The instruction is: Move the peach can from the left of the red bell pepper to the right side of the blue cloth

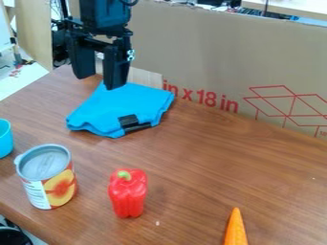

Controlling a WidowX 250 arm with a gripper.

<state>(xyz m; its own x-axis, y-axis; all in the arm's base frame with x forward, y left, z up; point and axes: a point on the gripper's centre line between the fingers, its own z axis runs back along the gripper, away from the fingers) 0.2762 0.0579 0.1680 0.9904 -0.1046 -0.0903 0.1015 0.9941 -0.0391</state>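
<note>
The gripper [100, 82] hangs at the upper left over the far part of the table [191, 162], with its 2 fingers spread apart and a gap between them that holds nothing. The top of the arm [105, 12] is cut off by the view's edge. Nearest to the gripper is the cloth [112, 107], a blue folded piece lying on the table; the tip of 1 finger hides a bit of its far edge, and how much height lies between them is hard to judge. 2 black patches [129, 121] show at the cloth's near side, though what they are cannot be made out. Nearer the camera, the can [48, 179] stands upright, and the red pepper [127, 194] stands to the right of it, apart from it. At the left edge, only part of a blue cup [5, 139] shows. The carrot [235, 229] is cut off by the bottom edge, its narrow end pointing away from the camera. Behind the table stands cardboard [191, 62] with red print, cut off at the right.
</note>
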